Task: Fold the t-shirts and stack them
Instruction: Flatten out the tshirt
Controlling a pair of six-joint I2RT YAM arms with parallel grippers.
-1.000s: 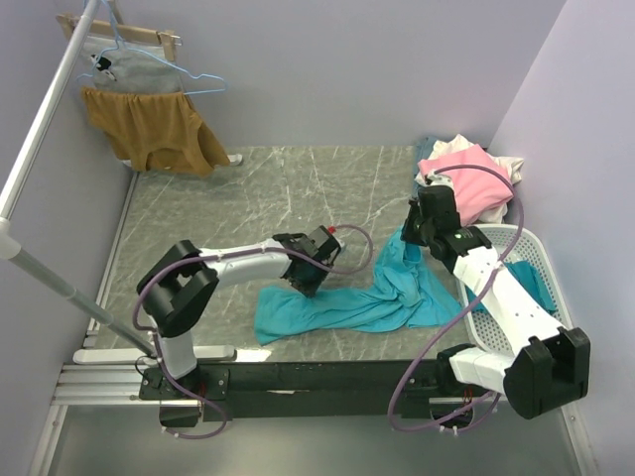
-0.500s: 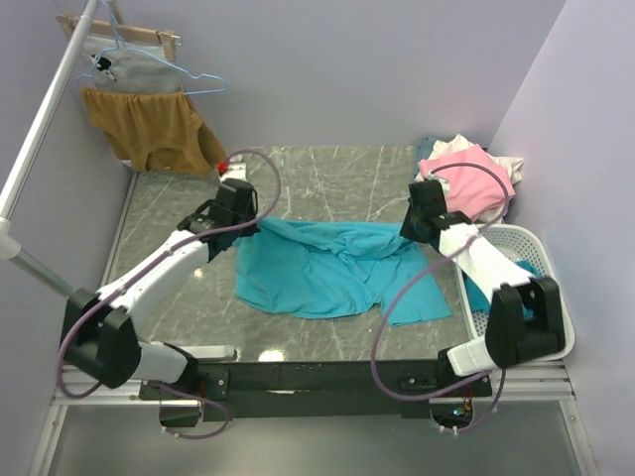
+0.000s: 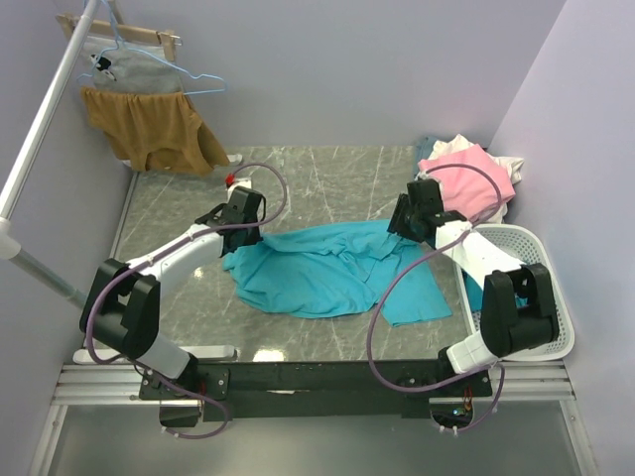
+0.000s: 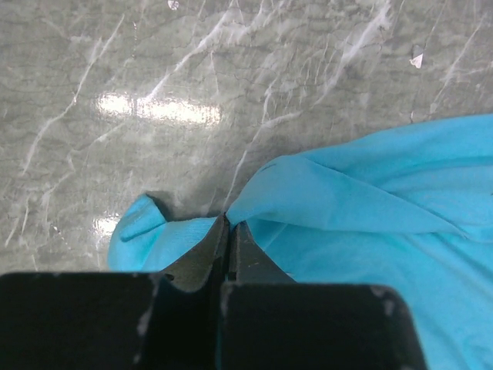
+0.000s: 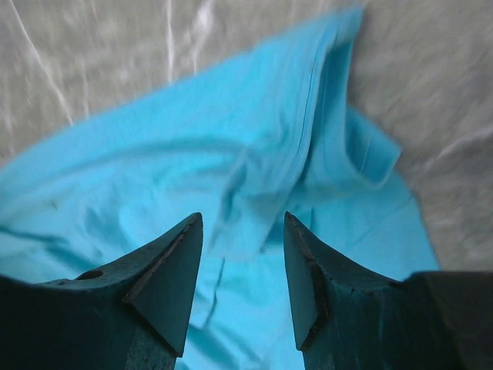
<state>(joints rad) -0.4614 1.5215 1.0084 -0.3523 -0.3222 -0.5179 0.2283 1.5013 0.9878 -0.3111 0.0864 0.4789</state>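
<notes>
Teal shirt [image 3: 327,268]: rumpled, centre of table [image 3: 179,208], long axis left–right between the arms.
Left gripper [image 4: 229,231]: jaws closed, pinching the shirt's left edge.
Right gripper [image 5: 240,254]: jaws parted, empty, just above the shirt's right end; nearer arm for that end.
Basket [image 3: 558,307]: right edge of table; teal cloth [image 3: 474,294] inside, mostly hidden.
Pink shirt [image 3: 471,178]: piled in the far-right corner, outside the basket.
</notes>
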